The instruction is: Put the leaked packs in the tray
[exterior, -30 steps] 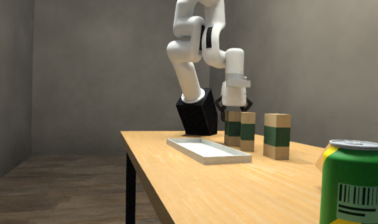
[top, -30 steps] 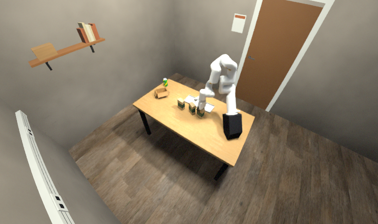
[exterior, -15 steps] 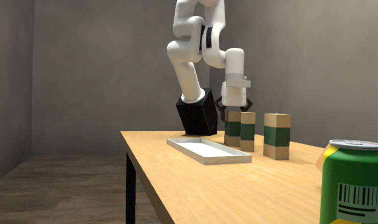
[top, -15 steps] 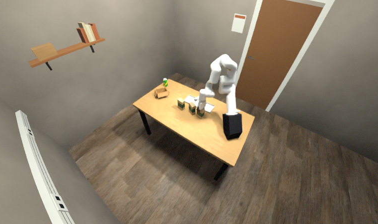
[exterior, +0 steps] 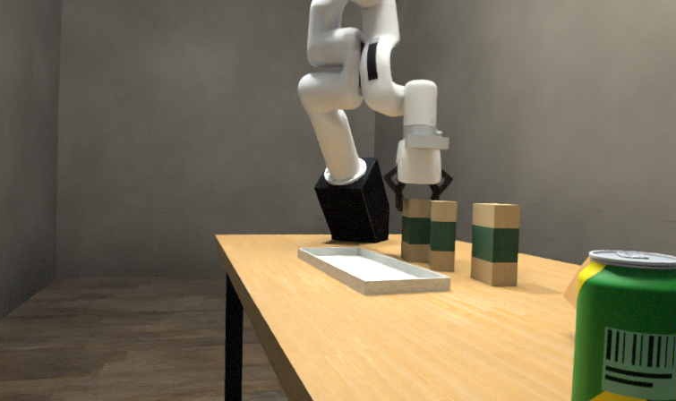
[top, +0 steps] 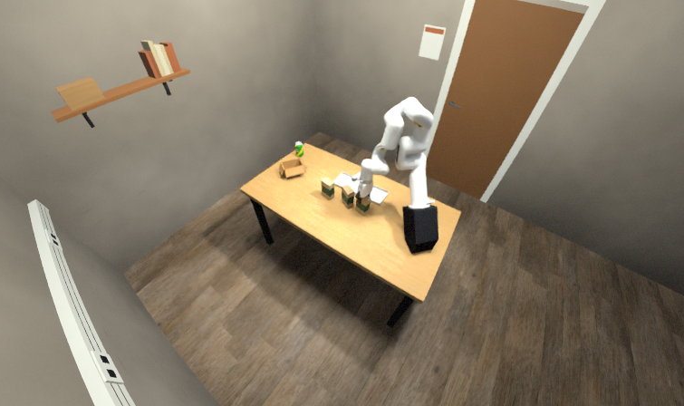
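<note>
Three tan coffee packs with green bands stand upright on the wooden table. In the exterior view the far pack [exterior: 415, 230] is partly hidden by the middle pack [exterior: 442, 234], and the third pack [exterior: 494, 243] stands apart to the right. My gripper [exterior: 419, 198] is open and empty, just above the far pack's top, fingers spread to either side. From above, the gripper [top: 362, 193] hangs over that pack [top: 362, 204], with the middle pack [top: 347, 197] and the third pack [top: 327, 188] to its left. The flat white tray [exterior: 372, 268] lies empty beside the packs.
A green and yellow can [exterior: 631, 326] stands close to the exterior camera. A small open cardboard box [top: 292, 168] sits near the table's far corner. The arm's black base [top: 420, 228] stands on the table.
</note>
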Controlling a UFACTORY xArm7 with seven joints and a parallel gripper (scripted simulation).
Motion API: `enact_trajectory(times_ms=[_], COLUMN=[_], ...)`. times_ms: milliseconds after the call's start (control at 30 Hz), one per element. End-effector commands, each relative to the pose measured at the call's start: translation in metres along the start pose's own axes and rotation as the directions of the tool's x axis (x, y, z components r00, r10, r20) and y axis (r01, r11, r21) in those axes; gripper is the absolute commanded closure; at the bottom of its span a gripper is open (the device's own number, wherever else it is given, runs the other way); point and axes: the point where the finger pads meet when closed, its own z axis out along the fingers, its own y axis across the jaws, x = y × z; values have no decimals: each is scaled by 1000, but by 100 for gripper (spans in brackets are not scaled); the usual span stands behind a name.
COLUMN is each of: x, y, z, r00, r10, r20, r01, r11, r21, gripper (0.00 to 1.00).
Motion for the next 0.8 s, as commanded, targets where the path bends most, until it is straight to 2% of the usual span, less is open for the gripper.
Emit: enact_trajectory(times_ms=[0, 67, 133, 400, 767], x=[1, 1, 1, 1, 1], y=[0, 0, 0, 0, 0], z=[-22, -33, -33, -70, -75], r00=[1000, 1000, 1000, 1000, 1000], r10=[-1, -1, -1, -1, -1], r20=[0, 0, 0, 0, 0], r01=[1, 1, 1, 1, 1], r11=[1000, 1000, 1000, 1000, 1000], r21=[1, 1, 1, 1, 1], gripper=[16, 16, 16, 16, 16])
